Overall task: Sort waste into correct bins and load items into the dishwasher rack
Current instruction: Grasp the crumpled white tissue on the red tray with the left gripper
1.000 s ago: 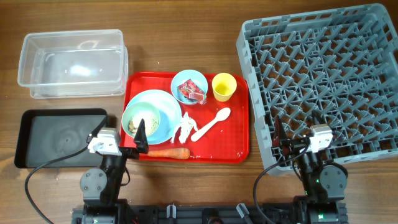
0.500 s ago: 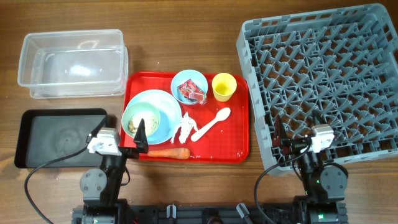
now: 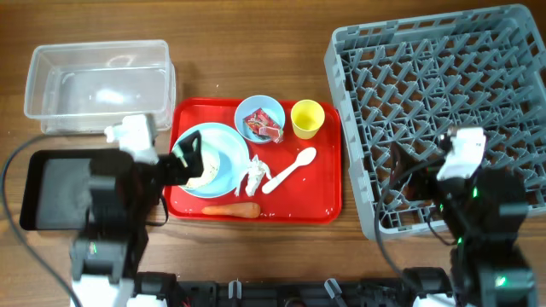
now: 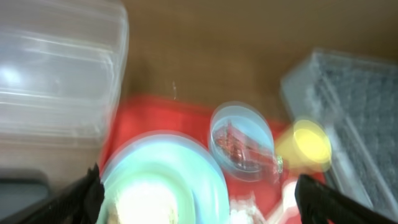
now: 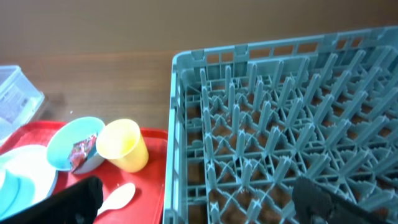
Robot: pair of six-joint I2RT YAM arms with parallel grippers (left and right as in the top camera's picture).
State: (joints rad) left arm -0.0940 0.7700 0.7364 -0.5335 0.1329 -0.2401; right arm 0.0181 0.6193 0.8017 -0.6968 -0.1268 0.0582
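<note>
Wooden worktop (image 3: 256, 60) held the red tray (image 3: 328, 200) between clear tub (image 3: 98, 85) plus black tray (image 3: 51, 183) on one side and the grey rack (image 3: 444, 85) on the other, all waste and dishes on that red tray. Left claw (image 4: 199, 190) hung over the plate (image 3: 232, 166), fingers wide apart, empty; right claw (image 5: 196, 190) over the rack's near part, also apart, empty. Red wrapper (image 3: 263, 128) in the small blue bowl (image 3: 246, 109) looked light and crinkly, likely best pinched at a raised edge; carrot (image 3: 232, 209) looked firm, might roll, so grip mid-length.

red tray (image 3: 317, 193) crowded, rack (image 3: 444, 85) open-topped
</note>
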